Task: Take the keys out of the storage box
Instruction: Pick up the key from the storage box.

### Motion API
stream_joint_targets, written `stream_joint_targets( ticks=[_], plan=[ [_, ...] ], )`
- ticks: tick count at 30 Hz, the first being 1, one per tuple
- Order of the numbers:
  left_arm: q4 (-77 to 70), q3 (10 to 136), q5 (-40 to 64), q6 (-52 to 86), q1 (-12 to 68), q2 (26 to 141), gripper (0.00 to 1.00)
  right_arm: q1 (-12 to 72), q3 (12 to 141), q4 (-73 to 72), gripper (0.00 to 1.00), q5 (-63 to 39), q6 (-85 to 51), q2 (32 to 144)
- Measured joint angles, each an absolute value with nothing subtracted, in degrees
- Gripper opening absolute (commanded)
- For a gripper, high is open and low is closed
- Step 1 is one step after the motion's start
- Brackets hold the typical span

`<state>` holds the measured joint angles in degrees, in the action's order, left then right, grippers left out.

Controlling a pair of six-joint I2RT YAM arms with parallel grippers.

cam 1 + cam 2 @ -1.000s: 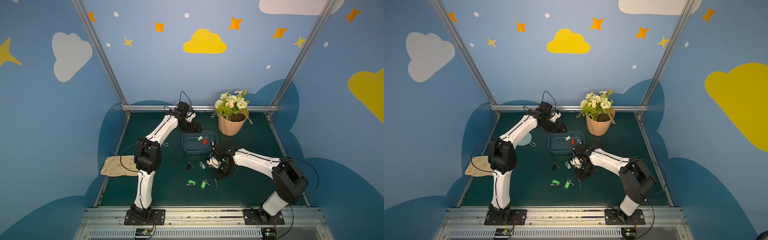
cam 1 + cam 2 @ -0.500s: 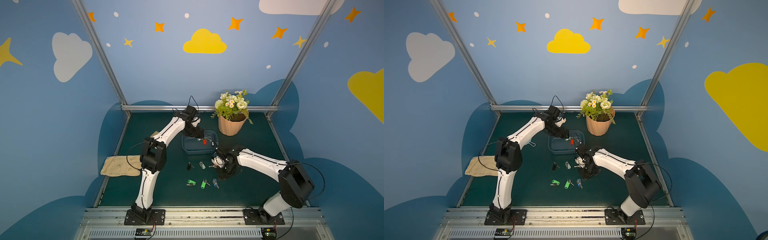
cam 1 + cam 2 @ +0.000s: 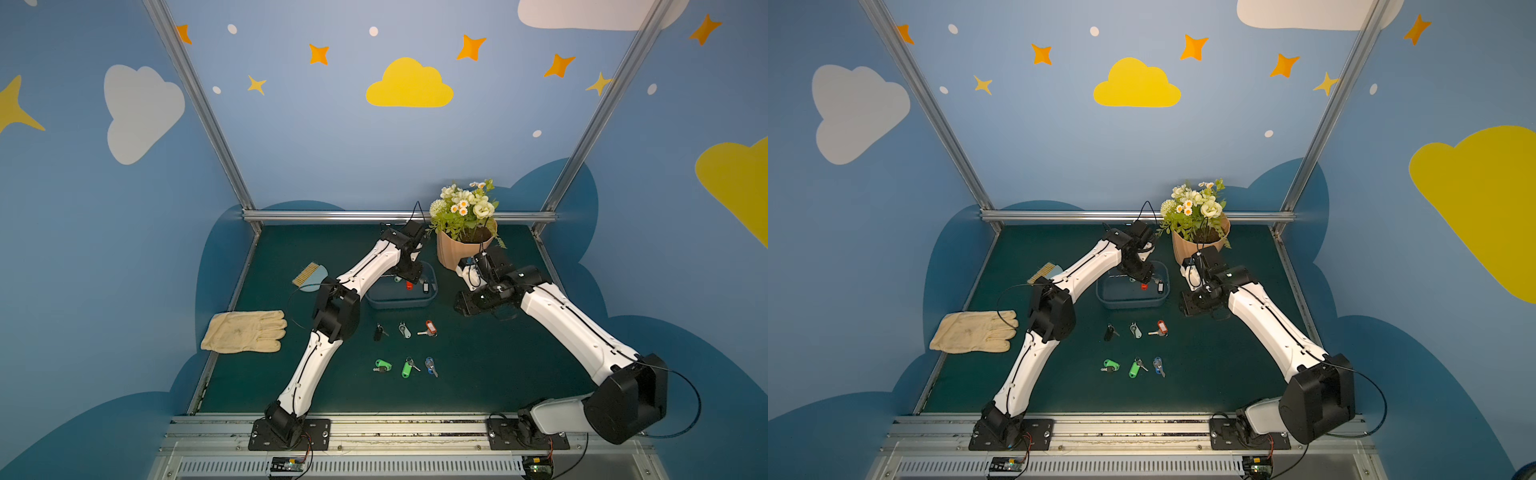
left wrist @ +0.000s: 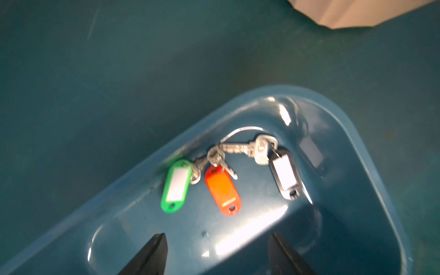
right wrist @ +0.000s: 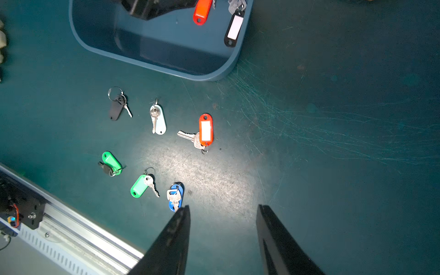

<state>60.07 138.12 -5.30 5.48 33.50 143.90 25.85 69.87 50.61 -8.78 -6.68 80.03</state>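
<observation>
Three keys lie in the storage box [image 4: 357,133], bunched toward its one o'clock corner in both top views: a green-tagged key [image 4: 176,185], a red-tagged key [image 4: 222,192] and a black-tagged key [image 4: 284,173]. Their tags lie side by side, with the long axes running roughly twelve to six and the rings toward the far wall.

The left tool [image 4: 216,235] hovers over the box with its jaws apart and nothing between them. In the left wrist view the red tag sits straight ahead of the gap, so I judge it the likely target, with the jaws set to close across its narrow width. The left arm is plainly the nearer one.

The right tool [image 5: 223,206], also parted and empty, hangs above the counter [image 3: 478,374] at about three o'clock from the box. Six other keys [image 3: 404,330] already lie in two rows on the counter at six o'clock of the box.

The tags' white inserts look blank. A gold mark on the red tag and the stamps on the key heads are too blurred to read.
</observation>
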Motion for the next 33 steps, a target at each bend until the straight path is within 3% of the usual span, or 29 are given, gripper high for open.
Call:
stream_joint_targets(
  ticks=[4,16,22,31,33],
  plan=[
    [60.3,140.8,-7.4,4.9,33.4,147.2,0.56,24.7,69.8,50.0,0.52,-10.8,-7.1,80.0],
    [58.5,143.9,-9.5,4.7,35.4,150.8,0.48,23.3,69.9,50.0,0.52,-14.1,-6.0,81.2],
    [55.9,144.0,-10.9,5.0,36.6,152.0,0.31,23.3,69.9,50.0,0.52,-14.6,-5.4,81.2],
    [53.4,145.4,-13.5,4.7,36.5,153.8,0.15,23.2,69.8,50.4,0.53,-15.0,-5.4,80.9],
    [53.4,145.4,-14.1,4.8,36.5,153.8,0.04,23.2,69.8,50.5,0.53,-15.1,-5.5,80.8]
  ],
)
